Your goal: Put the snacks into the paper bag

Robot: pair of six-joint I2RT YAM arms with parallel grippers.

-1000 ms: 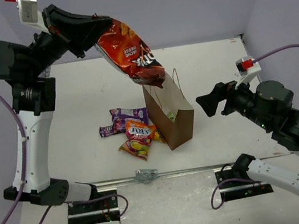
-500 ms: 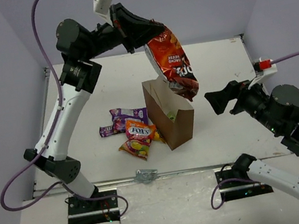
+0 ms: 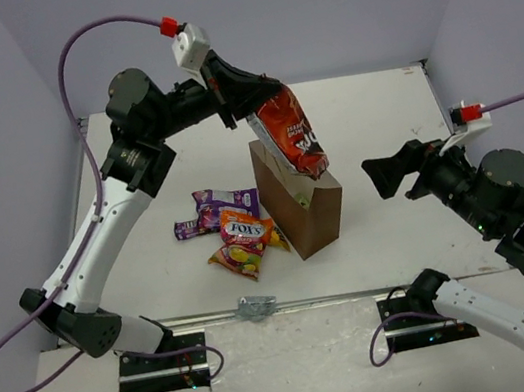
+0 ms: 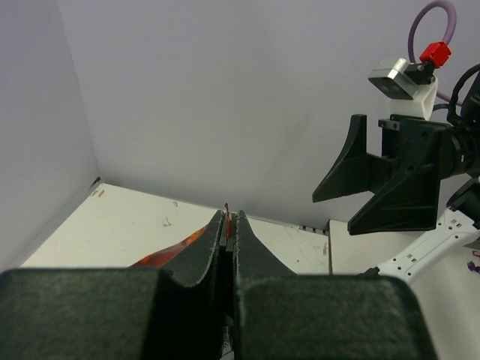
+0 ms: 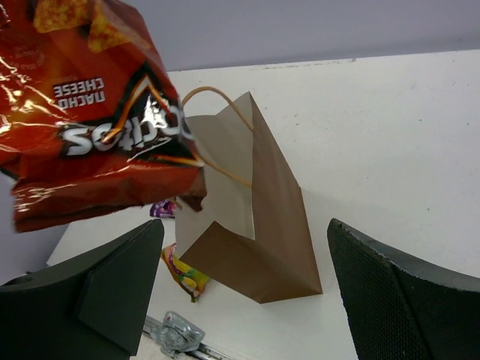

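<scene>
My left gripper is shut on the top edge of the red-and-silver chip bag and holds it hanging over the mouth of the upright brown paper bag, its lower end at the opening. In the left wrist view the jaws pinch a thin red edge. The chip bag and the paper bag show in the right wrist view. My right gripper is open and empty, raised to the right of the bag. The orange FOX'S bag, purple packets and a yellowish packet lie left of the bag.
A small silver metal clamp sits at the table's near edge. Purple walls close in the left, back and right sides. The right gripper shows in the left wrist view, facing the left one.
My left arm has swung right and down, carrying the chip bag from high at the left to just over the paper bag's opening. The right gripper has barely moved.
</scene>
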